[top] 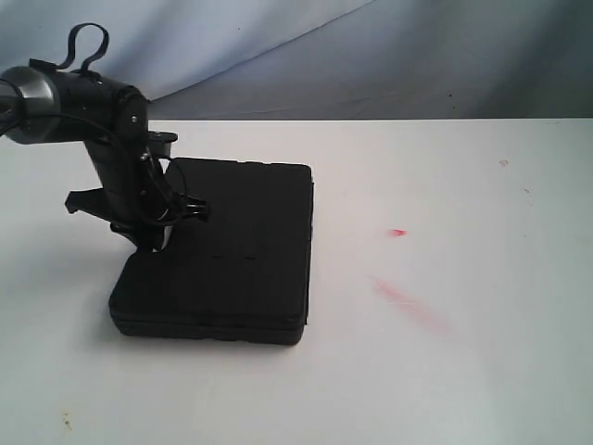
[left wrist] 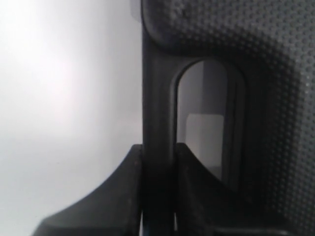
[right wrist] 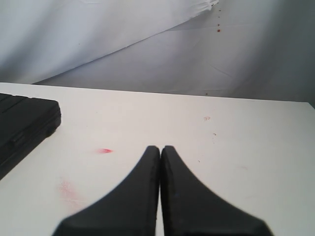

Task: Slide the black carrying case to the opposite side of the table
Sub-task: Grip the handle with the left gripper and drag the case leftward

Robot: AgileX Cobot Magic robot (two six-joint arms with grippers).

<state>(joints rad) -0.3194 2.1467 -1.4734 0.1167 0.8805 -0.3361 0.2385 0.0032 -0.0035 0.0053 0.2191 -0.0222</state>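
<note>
Our left gripper pinches the flat black plastic carrying case; our right gripper, squeezed closed, hangs over the big white table.

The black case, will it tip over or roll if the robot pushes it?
Probably not: the black case lies flat and low on the table, with no round sides. It looks stiff, so it should likely slide as one piece. The left gripper pinches its handle, so it may swivel slightly.
</note>
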